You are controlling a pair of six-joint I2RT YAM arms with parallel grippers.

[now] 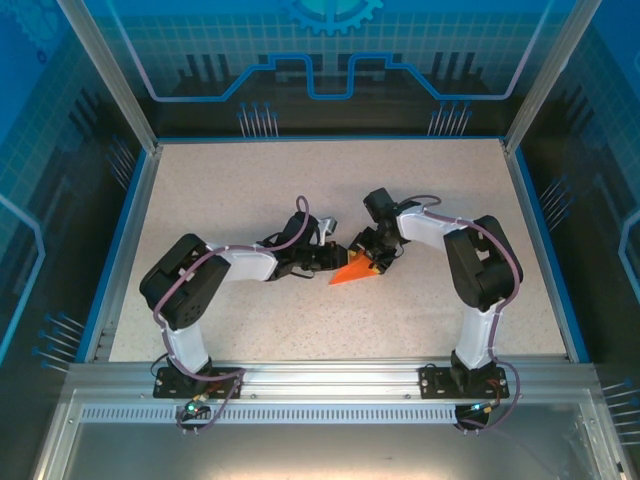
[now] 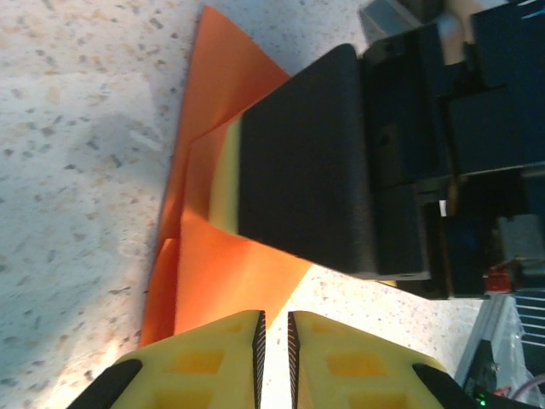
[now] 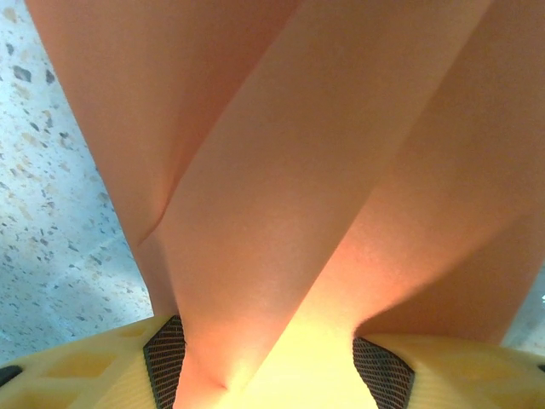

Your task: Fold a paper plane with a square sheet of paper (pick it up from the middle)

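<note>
The orange sheet of paper (image 1: 356,274) lies mid-table, folded into a small pointed wedge with overlapping flaps (image 2: 230,273). My left gripper (image 1: 335,258) is at its left edge. Its yellow fingers (image 2: 274,341) leave only a narrow slit, through which I see bare table; one fingertip overlaps the paper's edge. My right gripper (image 1: 375,262) stands over the paper from the right, and its black and yellow finger (image 2: 306,162) rests on the flaps. In the right wrist view its jaws (image 3: 272,366) stand wide apart, with creased orange paper (image 3: 281,170) filling the gap between the pads.
The speckled tabletop (image 1: 250,190) has a blue rim. Both arms bend inward and meet at the centre, their wrists close together. Free room lies toward the back and both sides.
</note>
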